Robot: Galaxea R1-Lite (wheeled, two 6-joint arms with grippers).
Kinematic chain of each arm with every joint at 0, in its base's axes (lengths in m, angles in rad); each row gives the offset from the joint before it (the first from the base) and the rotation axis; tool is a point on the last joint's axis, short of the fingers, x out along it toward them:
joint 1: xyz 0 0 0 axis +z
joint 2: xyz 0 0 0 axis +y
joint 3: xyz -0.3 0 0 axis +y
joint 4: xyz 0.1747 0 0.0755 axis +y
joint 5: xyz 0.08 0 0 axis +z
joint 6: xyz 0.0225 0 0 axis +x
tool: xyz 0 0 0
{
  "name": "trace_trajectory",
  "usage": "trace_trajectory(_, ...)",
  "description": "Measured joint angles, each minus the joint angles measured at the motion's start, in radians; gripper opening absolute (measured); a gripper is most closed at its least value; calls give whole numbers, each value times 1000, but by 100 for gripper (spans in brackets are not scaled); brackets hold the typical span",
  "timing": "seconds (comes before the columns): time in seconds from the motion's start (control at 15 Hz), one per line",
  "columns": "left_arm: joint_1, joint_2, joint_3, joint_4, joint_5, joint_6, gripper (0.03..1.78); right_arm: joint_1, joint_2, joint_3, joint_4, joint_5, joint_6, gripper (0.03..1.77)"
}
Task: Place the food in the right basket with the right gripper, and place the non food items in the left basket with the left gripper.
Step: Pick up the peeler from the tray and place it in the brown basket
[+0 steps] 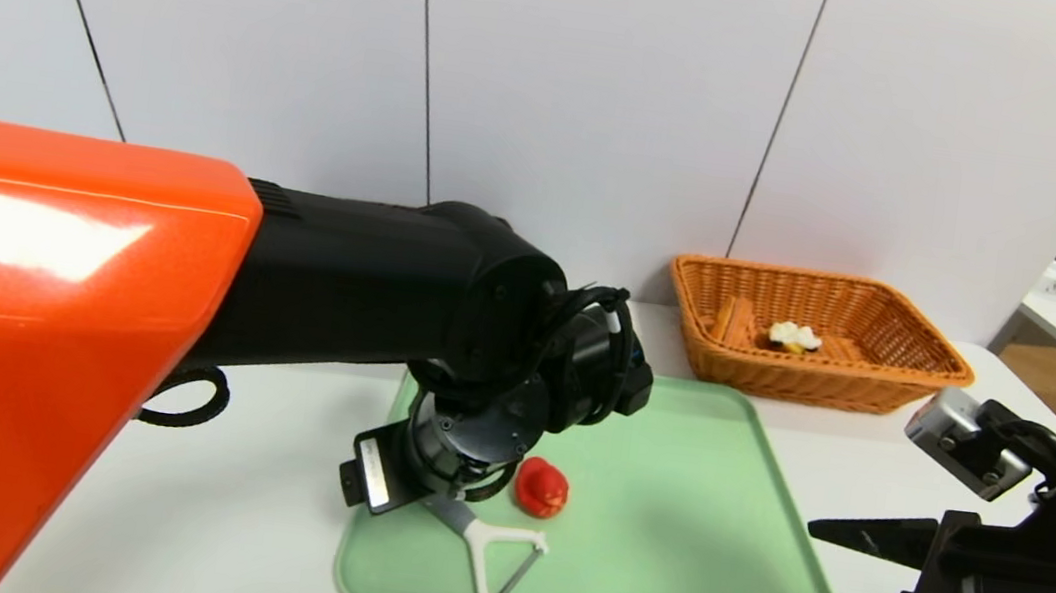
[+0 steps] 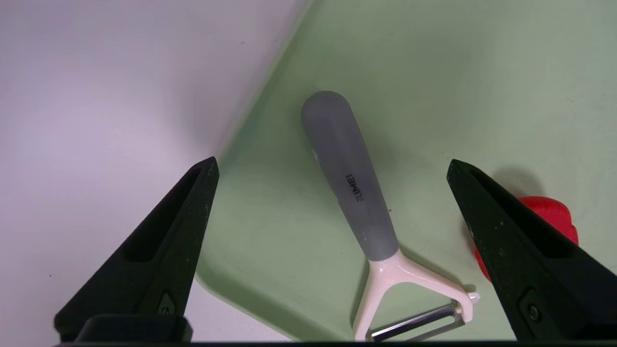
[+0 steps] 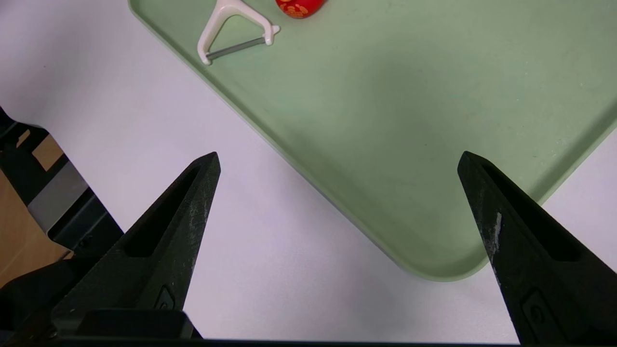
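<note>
Left claw (image 2: 332,166) hangs wide apart over the grey-handled, white Y-headed plastic peeler (image 2: 359,207) on the pale green tray (image 1: 662,515). Light, rigid; the smooth handle's middle looks safest, clear of the blade.

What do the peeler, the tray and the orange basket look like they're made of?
Peeler: the grey handle looks like matte soft plastic or rubber with printed lettering, the white head like glossy hard plastic, and the blade like shiny metal. Tray: probably pale green plastic, smooth and slightly satin, with a moulded rounded rim. Orange basket: woven strands like wicker or rattan, though it could be plastic imitation.
</note>
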Motion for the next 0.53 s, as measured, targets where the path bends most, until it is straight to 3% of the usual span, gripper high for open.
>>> trace_trajectory(0.53,-1,12,-12,-50,34,-66,169,0,1,-6,-4,1,0,170)
